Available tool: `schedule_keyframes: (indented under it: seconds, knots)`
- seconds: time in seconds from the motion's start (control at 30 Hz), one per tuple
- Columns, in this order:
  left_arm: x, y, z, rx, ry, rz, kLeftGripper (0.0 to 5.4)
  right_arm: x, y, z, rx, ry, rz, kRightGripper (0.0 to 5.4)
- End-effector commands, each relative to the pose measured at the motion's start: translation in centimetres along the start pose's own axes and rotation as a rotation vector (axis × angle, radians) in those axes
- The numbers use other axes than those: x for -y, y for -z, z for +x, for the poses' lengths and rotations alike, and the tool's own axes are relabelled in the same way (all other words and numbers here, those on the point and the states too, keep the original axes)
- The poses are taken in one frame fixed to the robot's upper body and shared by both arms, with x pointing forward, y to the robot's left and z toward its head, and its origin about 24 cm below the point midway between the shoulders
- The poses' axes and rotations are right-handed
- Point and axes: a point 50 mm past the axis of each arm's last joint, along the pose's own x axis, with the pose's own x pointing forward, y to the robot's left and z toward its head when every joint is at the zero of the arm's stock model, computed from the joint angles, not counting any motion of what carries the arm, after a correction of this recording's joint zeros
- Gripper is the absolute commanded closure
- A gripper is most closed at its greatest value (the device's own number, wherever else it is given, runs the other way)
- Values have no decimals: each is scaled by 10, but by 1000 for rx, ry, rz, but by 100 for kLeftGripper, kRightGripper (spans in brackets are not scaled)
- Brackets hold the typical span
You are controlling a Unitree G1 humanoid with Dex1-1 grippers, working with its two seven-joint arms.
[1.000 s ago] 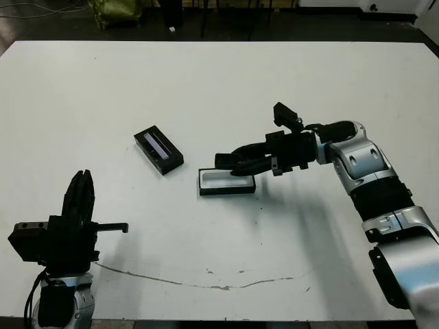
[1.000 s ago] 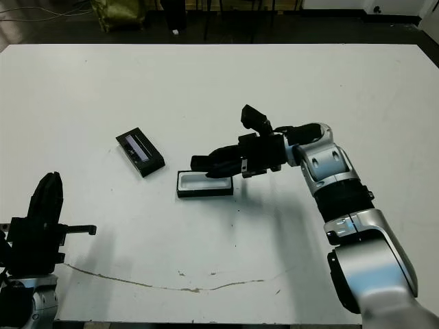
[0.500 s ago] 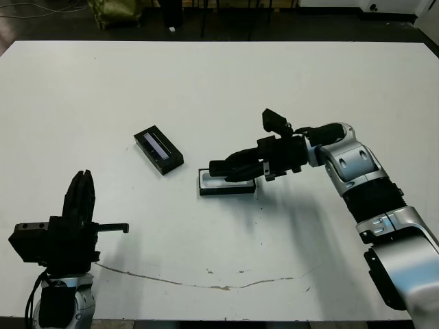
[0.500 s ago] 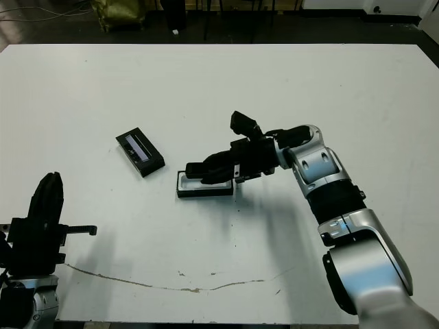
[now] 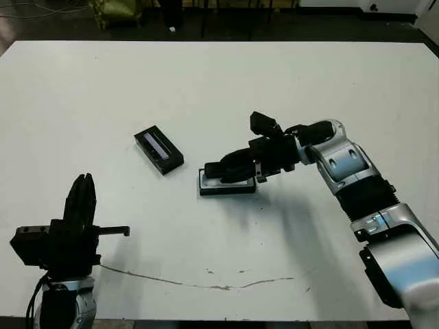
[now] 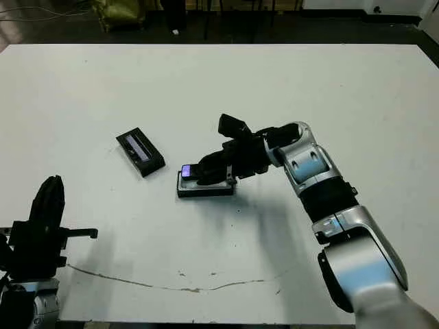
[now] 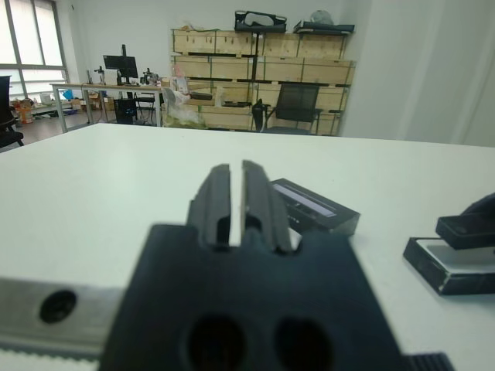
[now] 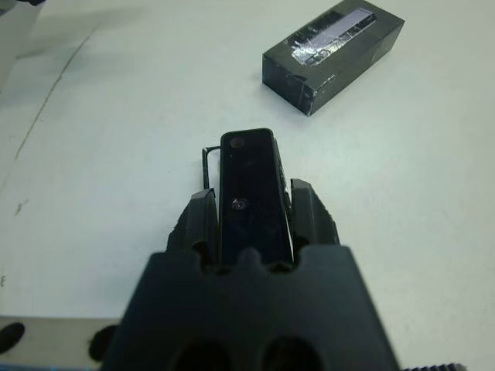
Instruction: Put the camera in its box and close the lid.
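I've brought the right gripper [image 8: 249,202], clamped on the camera [image 8: 250,193], further over the box [image 5: 227,184] than a second ago (lid [image 5: 158,150] just beside it). Left gripper [image 7: 238,202] stays clenched, well apart.

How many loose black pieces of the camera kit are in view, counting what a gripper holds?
3. The camera sits between the right gripper fingers, above the box. The lid lies on the table, toward the robot's left of the box. Nothing seems hidden.
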Motion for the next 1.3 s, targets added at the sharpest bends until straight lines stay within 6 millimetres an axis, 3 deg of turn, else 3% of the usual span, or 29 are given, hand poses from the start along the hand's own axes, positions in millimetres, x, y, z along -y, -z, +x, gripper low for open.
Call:
schedule_keyframes:
  seconds: [0.03, 1.3]
  knots:
    - [-1, 5, -4, -40, -10, -5, 540, 1, -1, 2, -28, 9, -27, 466]
    - [3, 6, -7, -51, -19, -8, 540, -6, 11, 9, -53, -72, 3, 466]
